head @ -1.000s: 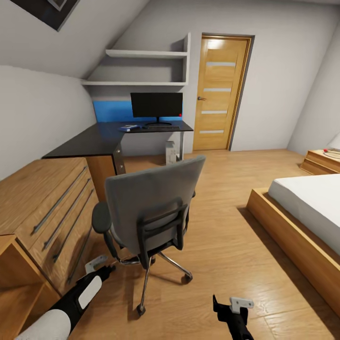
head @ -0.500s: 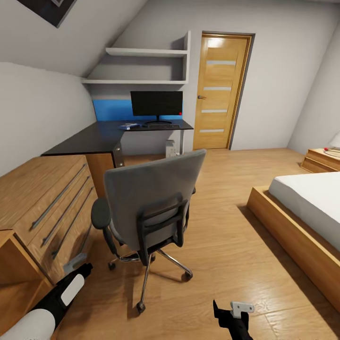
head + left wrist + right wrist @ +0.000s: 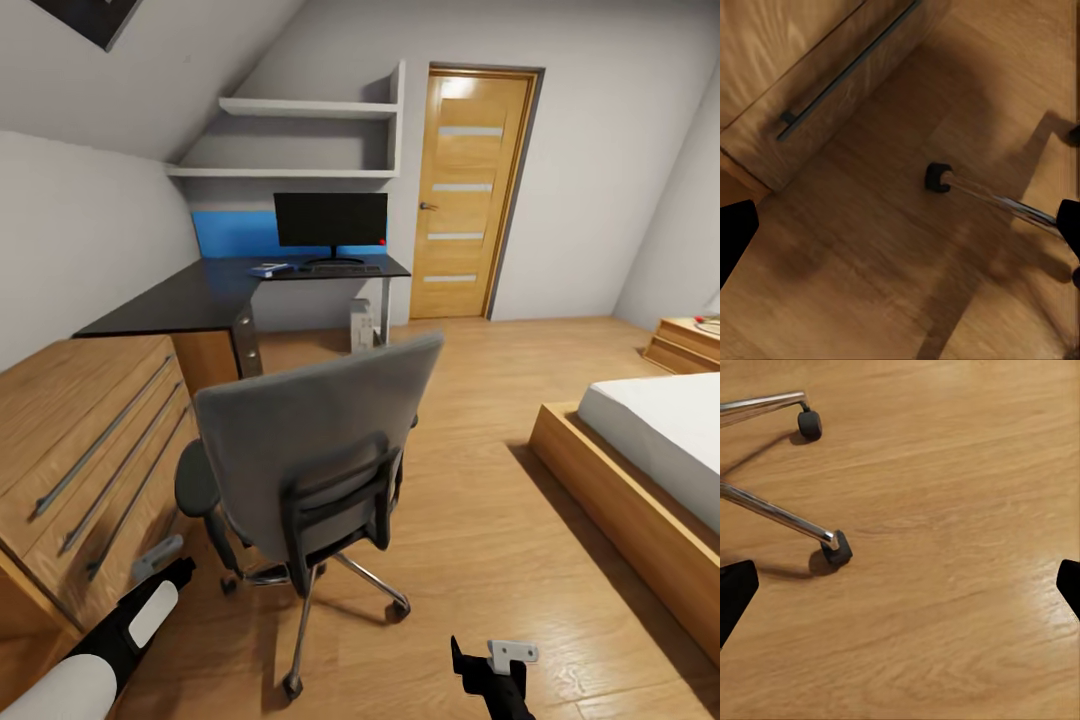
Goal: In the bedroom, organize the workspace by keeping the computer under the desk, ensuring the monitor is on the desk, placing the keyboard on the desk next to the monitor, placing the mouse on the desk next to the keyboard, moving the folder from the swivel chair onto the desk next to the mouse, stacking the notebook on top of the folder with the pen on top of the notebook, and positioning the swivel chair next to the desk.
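Both end effectors, left (image 3: pixel 160 556) and right (image 3: pixel 490 655), hang released and empty. Since a second ago the view has advanced, so the swivel chair (image 3: pixel 310 450) looms nearer, its back turned; the monitor (image 3: pixel 331 221) stands on the far surface (image 3: pixel 190 300), still well off.

Both arms hang low. The left gripper (image 3: pixel 160 560) and right gripper (image 3: pixel 495 655) have their fingers spread wide, holding nothing.
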Controlling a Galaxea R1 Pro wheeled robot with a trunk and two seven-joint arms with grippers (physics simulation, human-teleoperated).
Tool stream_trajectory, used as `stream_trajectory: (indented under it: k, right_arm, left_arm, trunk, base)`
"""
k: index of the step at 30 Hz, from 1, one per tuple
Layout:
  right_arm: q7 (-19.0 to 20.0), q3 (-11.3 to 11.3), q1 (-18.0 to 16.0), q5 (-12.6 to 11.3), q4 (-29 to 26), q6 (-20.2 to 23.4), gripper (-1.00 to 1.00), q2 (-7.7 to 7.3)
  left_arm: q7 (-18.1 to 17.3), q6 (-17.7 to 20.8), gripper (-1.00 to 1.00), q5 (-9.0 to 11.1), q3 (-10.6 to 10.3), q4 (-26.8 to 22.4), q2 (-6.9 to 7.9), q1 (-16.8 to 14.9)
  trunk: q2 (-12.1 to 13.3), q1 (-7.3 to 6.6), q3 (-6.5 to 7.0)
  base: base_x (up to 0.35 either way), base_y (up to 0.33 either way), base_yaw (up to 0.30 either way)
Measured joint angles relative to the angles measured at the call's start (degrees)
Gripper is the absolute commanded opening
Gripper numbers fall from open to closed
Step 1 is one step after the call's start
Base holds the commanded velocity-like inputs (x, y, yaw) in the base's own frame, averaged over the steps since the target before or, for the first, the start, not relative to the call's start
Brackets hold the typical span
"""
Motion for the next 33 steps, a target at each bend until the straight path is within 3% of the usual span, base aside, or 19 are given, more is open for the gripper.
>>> stream_trajectory:
  k: [11,13,15,33]
  right_arm:
    - [0.0,0.0,0.0,0.0,0.0,0.0,1.00,-0.07]
    - [0.0,0.0,0.0,0.0,0.0,0.0,1.00,-0.08]
    - [0.0,0.0,0.0,0.0,0.0,0.0,1.00,-0.08]
    - [0.1,0.2,0.0,0.2,0.2,0.0,1.00,0.00]
  left_arm:
    - [0.0,0.1,1.00,0.0,0.0,0.0,-0.07,0.0]
    - [0.5,0.2,1.00,-0.9,0.2,0.0,0.01,0.0]
    - [0.0,0.1,1.00,0.0,0.0,0.0,-0.09,0.0]
    - [0.0,0.2,1.00,0.0,-0.1,0.0,-0.21,0.0]
  trunk:
    - [0.0,0.03,0.00]
    - [0.0,0.03,-0.01]
    - [0.0,0.02,0.00]
    - [0.0,0.01,0.00]
  base:
    - [0.070,-0.013,-0.071]
    - [0.004,-0.001,-0.255]
    - [0.105,0.000,-0.243]
    - [0.138,0.000,-0.103]
